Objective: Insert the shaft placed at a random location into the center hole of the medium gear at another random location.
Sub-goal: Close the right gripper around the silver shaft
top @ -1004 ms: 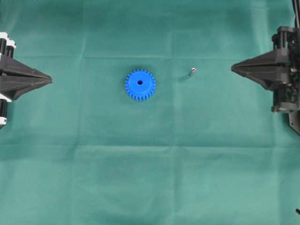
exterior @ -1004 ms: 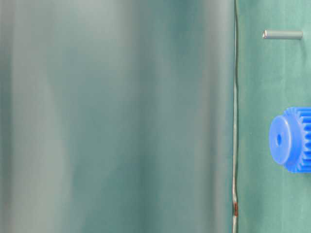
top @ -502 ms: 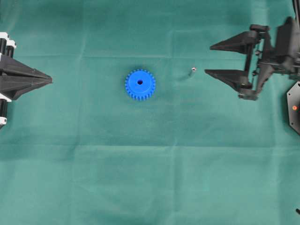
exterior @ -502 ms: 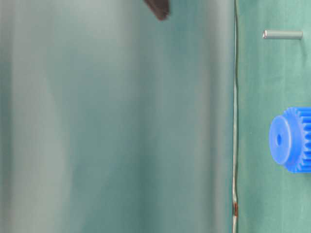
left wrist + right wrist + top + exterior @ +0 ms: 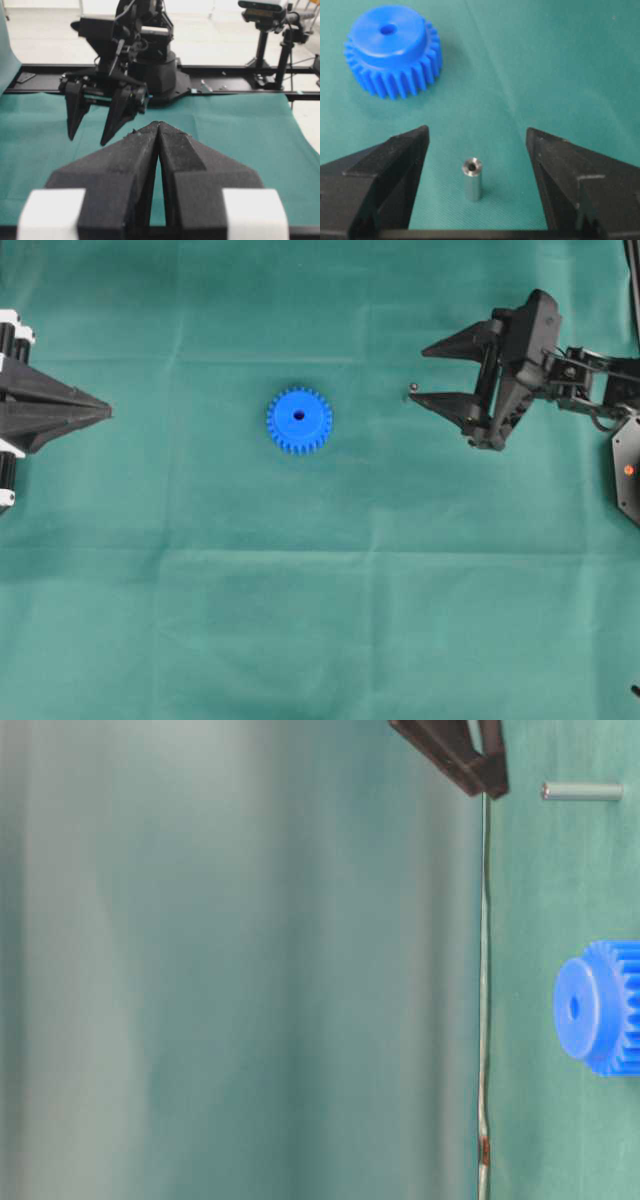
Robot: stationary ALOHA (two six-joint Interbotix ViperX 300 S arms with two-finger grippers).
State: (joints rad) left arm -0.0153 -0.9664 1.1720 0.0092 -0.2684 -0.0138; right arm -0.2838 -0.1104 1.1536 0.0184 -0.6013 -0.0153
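Observation:
The blue medium gear (image 5: 299, 420) lies flat on the green cloth, its center hole (image 5: 298, 416) facing up and empty. It also shows in the right wrist view (image 5: 392, 50) and the table-level view (image 5: 600, 1008). The shaft (image 5: 413, 389) stands upright to the gear's right; the right wrist view shows the shaft (image 5: 471, 178) between the open jaws, touching neither. My right gripper (image 5: 418, 374) is open around it. My left gripper (image 5: 106, 412) is shut and empty at the far left, its tips together in the left wrist view (image 5: 158, 124).
Green cloth (image 5: 320, 620) covers the table. The left wrist view shows a black rail (image 5: 240, 80) and camera stands (image 5: 260, 45) beyond the cloth's far edge. One right finger (image 5: 465, 760) shows at the top of the table-level view.
My right gripper has opened and moved left and down, so its jaws now stand on either side of the shaft. The left gripper, gear and shaft have not moved.

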